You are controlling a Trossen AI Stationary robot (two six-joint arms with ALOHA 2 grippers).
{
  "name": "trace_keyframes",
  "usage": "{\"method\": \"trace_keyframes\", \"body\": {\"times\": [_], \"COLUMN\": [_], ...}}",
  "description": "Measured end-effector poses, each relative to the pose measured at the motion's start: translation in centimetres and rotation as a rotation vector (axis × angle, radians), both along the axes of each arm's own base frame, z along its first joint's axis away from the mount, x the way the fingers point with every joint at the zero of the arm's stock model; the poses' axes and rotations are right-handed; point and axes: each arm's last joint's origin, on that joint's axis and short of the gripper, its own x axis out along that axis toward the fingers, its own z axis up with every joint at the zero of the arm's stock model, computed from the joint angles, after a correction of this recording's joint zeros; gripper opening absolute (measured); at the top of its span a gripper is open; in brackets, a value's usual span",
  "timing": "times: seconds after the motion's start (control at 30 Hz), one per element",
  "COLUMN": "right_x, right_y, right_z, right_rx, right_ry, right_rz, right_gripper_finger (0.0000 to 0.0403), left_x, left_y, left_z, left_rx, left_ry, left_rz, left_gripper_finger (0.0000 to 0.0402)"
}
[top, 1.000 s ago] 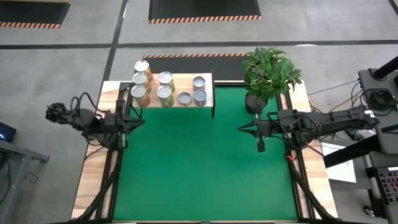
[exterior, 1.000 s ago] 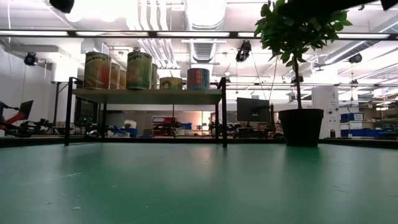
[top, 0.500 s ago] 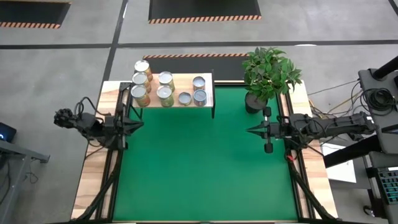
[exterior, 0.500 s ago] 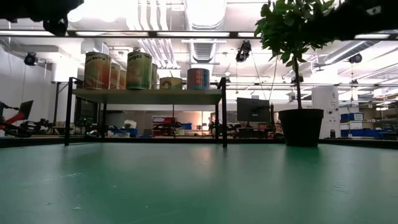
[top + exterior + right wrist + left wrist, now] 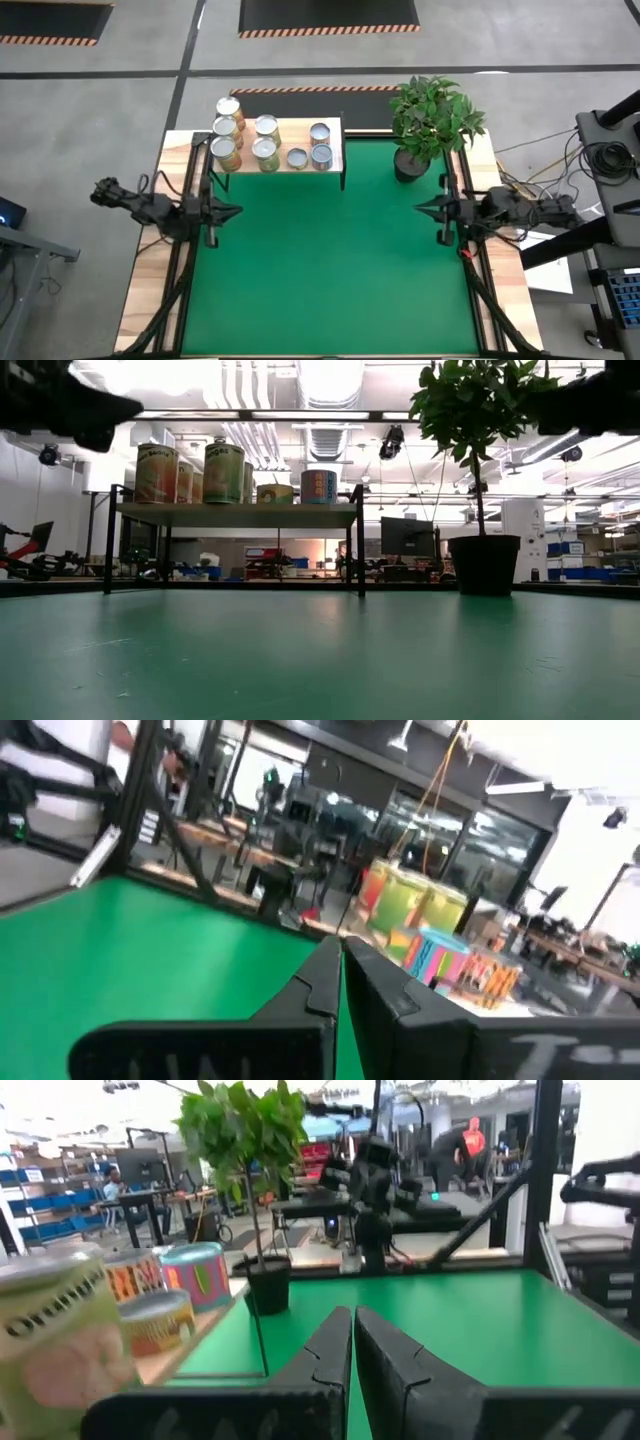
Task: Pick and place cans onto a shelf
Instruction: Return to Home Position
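A plant (image 5: 432,118) stands beside the shelf (image 5: 334,140); eight cans (image 5: 266,152) (silvery tops) crowd its plank. Left gripper (image 5: 236,211) and right gripper (image 5: 420,208) are closed, empty, at the mat's (image 5: 330,270) sides.

The left arm (image 5: 150,208) lies folded high at 9 o'clock in the overhead view. Its left gripper (image 5: 234,211) is level and points toward 3 o'clock. Its two dark fingers (image 5: 325,1350) are pressed together with nothing between them. The right arm (image 5: 520,208) mirrors it at 3 o'clock. The right gripper (image 5: 421,209) points toward 9 o'clock, and its fingers (image 5: 312,985) likewise meet along their length, empty.
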Motion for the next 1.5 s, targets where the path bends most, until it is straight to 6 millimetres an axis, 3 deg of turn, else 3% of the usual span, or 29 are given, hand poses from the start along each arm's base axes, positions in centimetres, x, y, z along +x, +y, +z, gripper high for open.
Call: {"method": "trace_keyframes", "body": {"times": [0.37, 0.47, 0.73, 0.9, 1.5], "right_x": [0.4, 0.6, 1.0, 1.2, 1.3], "right_y": [0.0, 0.1, 0.1, 0.1, 0.1], "right_z": [-2.1, -3.4, -3.9, -4.1, -4.1], "right_rx": [0.066, 0.13, 0.264, 0.147, 0.14], "right_ry": [0.114, 0.166, 0.22, 0.247, 0.238], "right_rz": [0.006, 0.005, 0.003, 0.001, 0.0], "right_gripper_finger": [0.0008, 0.0008, 0.0009, 0.0009, 0.0009], "left_x": [1.0, 1.1, 1.3, 1.3, 1.4], "left_y": [-0.4, -0.5, -0.5, -0.4, -0.5], "left_z": [-3.3, -3.5, -3.7, -3.7, -3.8], "left_rx": [0.017, 0.011, 0.013, 0.033, 0.035], "left_ry": [0.048, 0.025, 0.047, 0.054, 0.053], "left_rz": [0.003, -0.011, 0.018, 0.032, 0.031], "left_gripper_finger": [0.0001, 0.0001, 0.0001, 0.0001, 0.0001]}}
